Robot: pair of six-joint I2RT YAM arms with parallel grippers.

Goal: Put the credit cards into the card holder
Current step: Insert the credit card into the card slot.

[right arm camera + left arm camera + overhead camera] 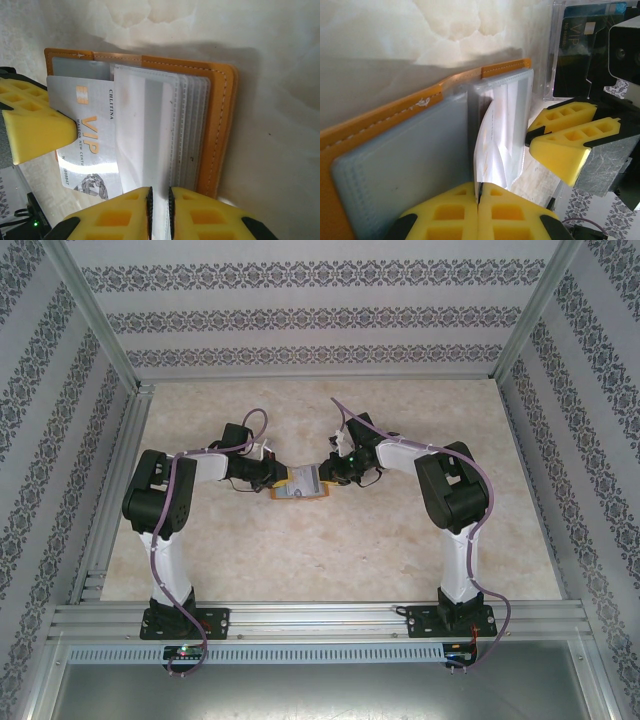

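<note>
Mid-frame in the overhead view, the orange-tan card holder point(300, 484) lies open on the marbled table point(400, 550) between both arms. The left gripper point(479, 197), jaws pressed together, appears to pinch a silver VIP credit card point(90, 142), half tucked under a clear plastic sleeve point(145, 130). The right gripper point(160, 200) sits around the sleeve's lower edge, jaws partly open. The card looks light, stiff and slick, best held at its free end; the floppy sleeves want steadying
</note>
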